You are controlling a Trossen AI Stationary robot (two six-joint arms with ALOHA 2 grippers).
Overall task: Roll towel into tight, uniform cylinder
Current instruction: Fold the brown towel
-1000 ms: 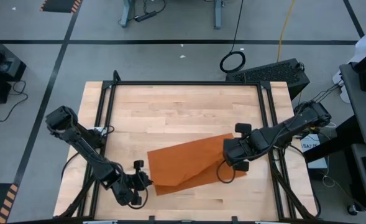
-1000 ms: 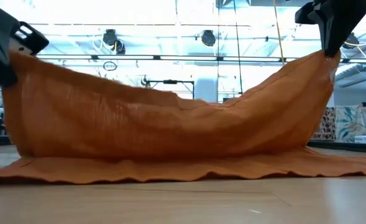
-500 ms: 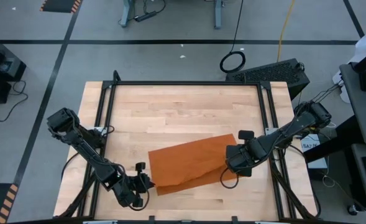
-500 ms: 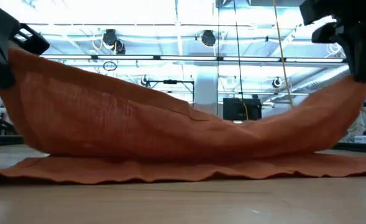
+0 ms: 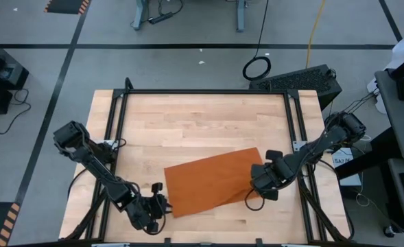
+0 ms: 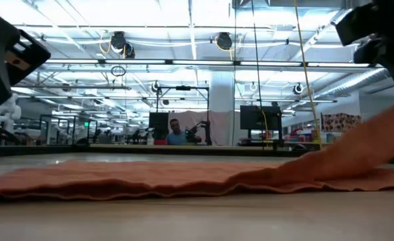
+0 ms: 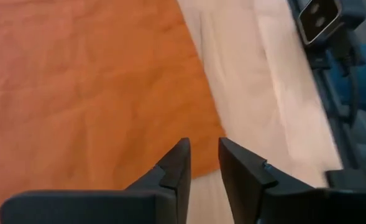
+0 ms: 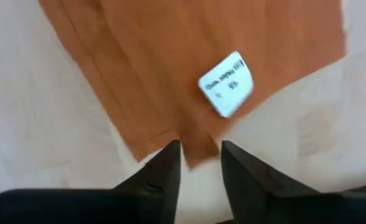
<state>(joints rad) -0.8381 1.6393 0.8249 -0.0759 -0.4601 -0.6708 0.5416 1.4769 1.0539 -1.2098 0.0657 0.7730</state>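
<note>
High view: the towel [image 5: 212, 180] is lying folded over on the wooden surface [image 5: 188, 123], toward the near side, as a slanted rust-orange strip with its right end farther back than its left.
Left gripper [image 5: 162, 204]: hovering just beside the towel's near-left corner, at the near-left part of the surface.
Left fingers: in the left wrist view the two dark fingers [image 7: 176, 167] are standing slightly apart with only a narrow gap, the towel's orange corner showing between them; one is sitting over the orange edge [image 7: 96, 93], the other over bare wood.
Right gripper [image 5: 262, 186]: sitting over the towel's right end, near the right side of the surface.
Right fingers: in the right wrist view they [image 8: 165, 167] are parted a little, and a strip of the towel's edge [image 8: 170, 68] is reaching down into the gap; I cannot tell whether they are pinching it or have let it go.
Tag: a small white tag [image 8: 227, 83] is lying on the cloth close to the right fingers, printed side showing.
Low view: the cloth [image 6: 150, 179] is lying low and rippled across the surface, and its right end [image 6: 377, 147] is rising in a slope toward the dark gripper [image 6: 384, 33] at the upper right.
Room beyond: a person [image 6: 175, 137] is sitting far back under bright ceiling lights.
</note>
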